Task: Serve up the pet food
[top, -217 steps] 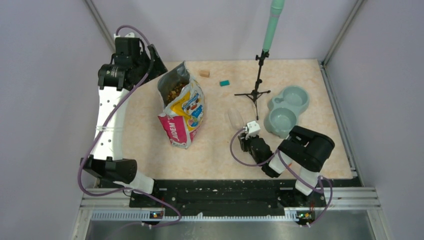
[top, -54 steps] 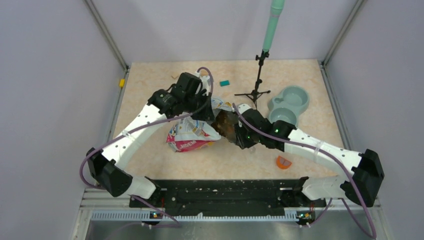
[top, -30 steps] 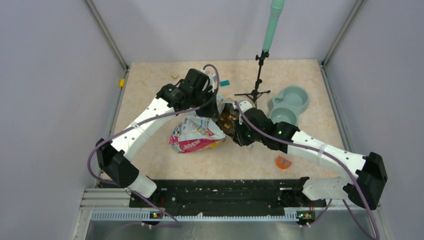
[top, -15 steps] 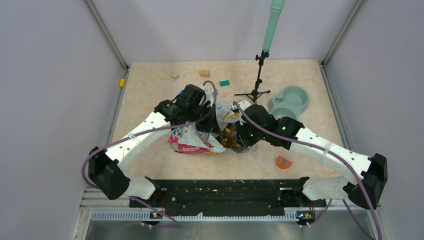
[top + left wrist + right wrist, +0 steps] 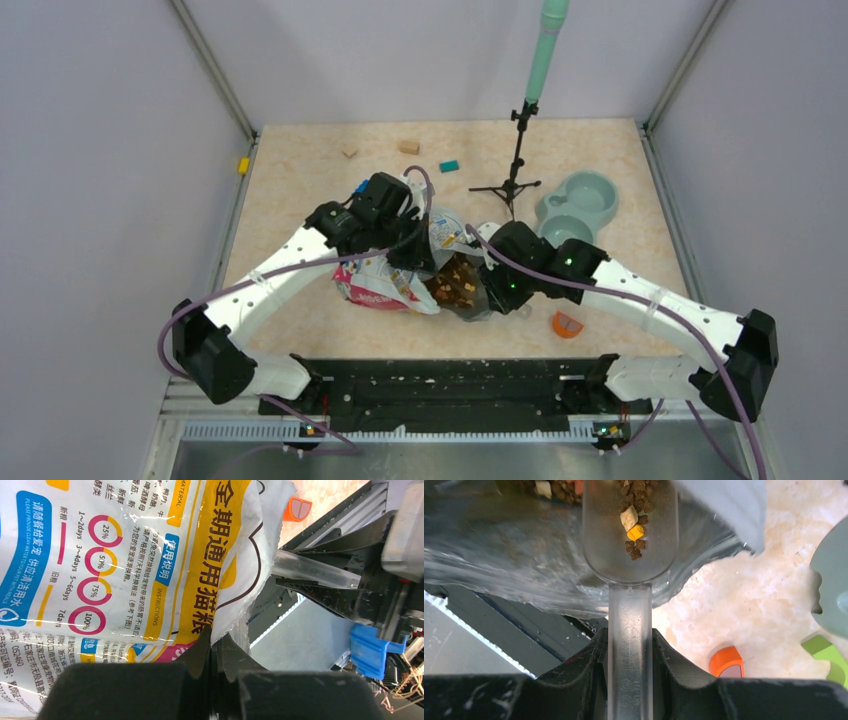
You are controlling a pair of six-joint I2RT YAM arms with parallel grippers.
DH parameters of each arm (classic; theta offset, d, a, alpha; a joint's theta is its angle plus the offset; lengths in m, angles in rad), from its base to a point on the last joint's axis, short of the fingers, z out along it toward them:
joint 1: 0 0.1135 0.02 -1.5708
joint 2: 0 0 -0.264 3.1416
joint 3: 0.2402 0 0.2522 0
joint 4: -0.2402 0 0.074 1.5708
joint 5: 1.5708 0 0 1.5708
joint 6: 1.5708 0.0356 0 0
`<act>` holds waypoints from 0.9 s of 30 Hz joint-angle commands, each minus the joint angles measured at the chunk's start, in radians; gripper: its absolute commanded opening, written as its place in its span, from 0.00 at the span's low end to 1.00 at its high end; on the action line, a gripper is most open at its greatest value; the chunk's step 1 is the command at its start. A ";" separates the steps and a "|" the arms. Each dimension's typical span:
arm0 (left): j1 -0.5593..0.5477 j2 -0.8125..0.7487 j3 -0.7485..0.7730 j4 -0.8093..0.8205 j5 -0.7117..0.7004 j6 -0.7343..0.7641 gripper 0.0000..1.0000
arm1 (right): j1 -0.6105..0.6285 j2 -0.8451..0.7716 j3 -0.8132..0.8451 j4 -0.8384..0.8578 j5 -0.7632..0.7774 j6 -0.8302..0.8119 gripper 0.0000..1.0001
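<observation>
Left hand: the left hand point(image 5: 212, 641) is clamping shut on the cut edge of the bag point(image 5: 125, 555), with the film pinched flat between its two fingers.
Right hand: the right hand point(image 5: 630, 647) is gripping the handle of the clear scoop point(image 5: 599, 540), one finger pressing on each side of the handle.
Bag: it is lying crumpled on the tabletop point(image 5: 300, 200) between the two arms. Its printed side is facing the left wrist camera and its open mouth is turning toward the right arm.
Scoop: its round end is reaching into the bag's mouth over the silvery lining, and the handle is running straight back into the right hand.
Pet food: the pet food point(image 5: 635, 545) is sitting as a thin trail of small brown pieces in the scoop, with one pale bit and one orange bit among them. A larger brown heap is showing inside the bag's mouth in the overhead view.
Double bowl: the grey-green double bowl point(image 5: 575, 215) is resting on the right part of the tabletop, beyond the right hand and apart from the scoop.
Other things: an orange piece point(image 5: 567, 325) is lying near the right forearm. A thin black stand point(image 5: 517, 150) is standing beside the bowl. Two wooden blocks point(image 5: 408, 147) and a teal block point(image 5: 449, 166) are lying toward the far edge.
</observation>
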 commanded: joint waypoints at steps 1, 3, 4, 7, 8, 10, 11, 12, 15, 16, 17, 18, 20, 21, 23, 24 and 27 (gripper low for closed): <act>0.002 -0.021 0.057 0.003 -0.060 -0.018 0.00 | 0.021 -0.012 0.003 -0.015 -0.002 -0.010 0.00; 0.007 -0.014 0.068 -0.016 -0.076 -0.006 0.00 | 0.038 0.005 0.012 -0.030 0.017 -0.009 0.00; 0.012 -0.012 0.074 -0.027 -0.086 0.001 0.00 | 0.041 0.010 0.017 -0.033 0.032 -0.004 0.00; 0.030 -0.009 0.081 -0.063 -0.131 0.011 0.00 | 0.042 0.028 0.021 -0.005 0.058 0.005 0.00; 0.041 -0.013 0.075 -0.069 -0.147 0.016 0.00 | 0.041 0.037 0.021 0.012 0.065 0.009 0.00; 0.074 -0.026 0.048 -0.056 -0.150 0.028 0.00 | 0.042 0.083 0.019 0.058 0.070 0.012 0.00; 0.096 -0.036 0.031 -0.044 -0.144 0.030 0.00 | 0.043 0.116 0.023 0.076 0.079 0.011 0.00; 0.119 -0.043 0.011 -0.029 -0.133 0.031 0.00 | 0.044 0.152 0.036 0.092 0.090 0.008 0.00; 0.181 -0.057 -0.021 0.015 -0.111 0.040 0.00 | 0.049 0.256 0.090 0.161 0.127 -0.004 0.00; 0.195 -0.060 -0.025 0.026 -0.104 0.041 0.00 | 0.049 0.286 0.098 0.195 0.131 -0.004 0.00; 0.208 -0.060 -0.024 0.036 -0.093 0.044 0.00 | 0.050 0.313 0.110 0.225 0.135 -0.009 0.00; 0.216 -0.060 -0.022 0.044 -0.086 0.046 0.00 | 0.049 0.339 0.119 0.264 0.144 -0.010 0.00; 0.223 -0.056 -0.010 0.049 -0.066 0.053 0.00 | 0.049 0.365 0.130 0.321 0.154 -0.008 0.00; 0.222 -0.054 -0.003 0.050 -0.052 0.058 0.00 | 0.049 0.367 0.126 0.362 0.156 -0.007 0.00; 0.224 -0.051 0.007 0.048 -0.029 0.068 0.00 | 0.048 0.353 0.100 0.457 0.139 -0.009 0.00; 0.224 -0.050 0.010 0.047 -0.015 0.072 0.00 | 0.049 0.344 0.071 0.516 0.121 -0.014 0.00; 0.224 -0.048 0.020 0.048 0.017 0.077 0.00 | 0.056 0.325 -0.019 0.715 0.080 -0.032 0.00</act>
